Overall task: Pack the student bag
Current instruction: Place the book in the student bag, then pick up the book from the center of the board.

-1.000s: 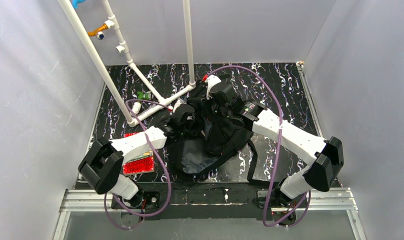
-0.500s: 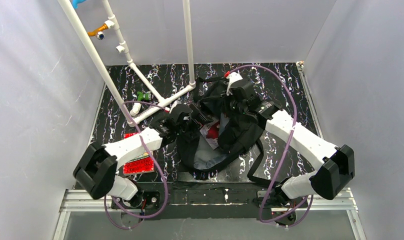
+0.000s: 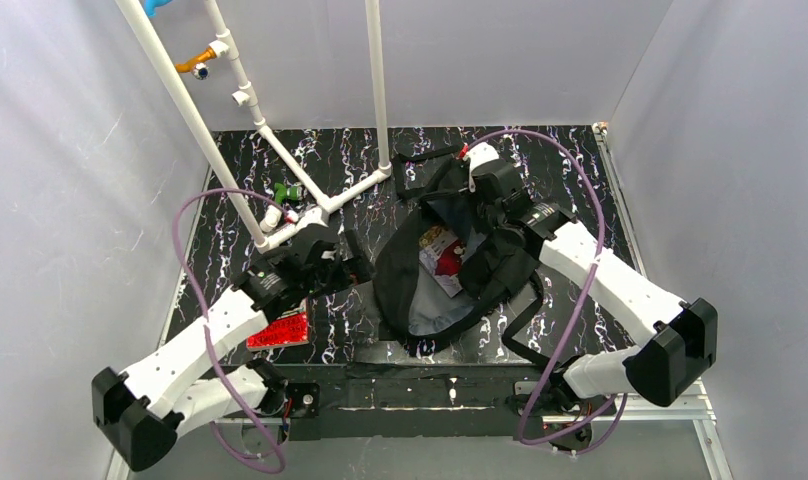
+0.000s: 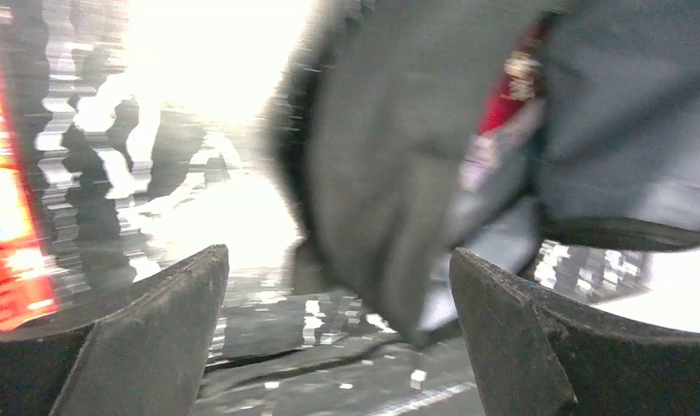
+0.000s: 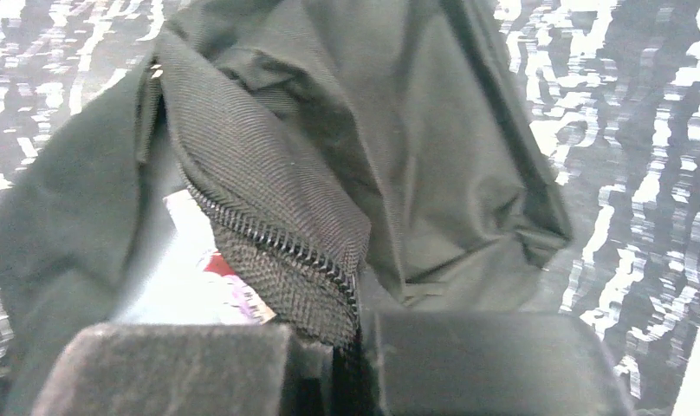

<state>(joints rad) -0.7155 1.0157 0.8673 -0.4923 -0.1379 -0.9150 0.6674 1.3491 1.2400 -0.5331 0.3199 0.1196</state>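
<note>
The student bag [image 3: 420,290], a big black soft backpack, lies in the middle of the table with its mouth held wide. Inside it shows a white and red book [image 3: 443,254]. My right gripper [image 3: 477,210] is at the bag's far right rim. In the right wrist view this gripper [image 5: 346,334] is shut on the zipper edge of the bag [image 5: 329,130], with the book [image 5: 217,286] just beyond. My left gripper [image 3: 355,265] stands open to the left of the bag, apart from it. In the left wrist view its fingers [image 4: 156,329] frame bare table, with the blurred bag [image 4: 398,156] ahead.
A red book [image 3: 280,328] lies flat on the table under my left arm. A white pipe frame [image 3: 280,150] rises at the back left, with a small green and white item [image 3: 285,192] at its foot. The bag's straps [image 3: 520,330] trail toward the front right.
My left gripper let go, opened, and pulled back left from the bag. My right gripper carried the zipper edge right, spreading the mouth so the book inside shows.
</note>
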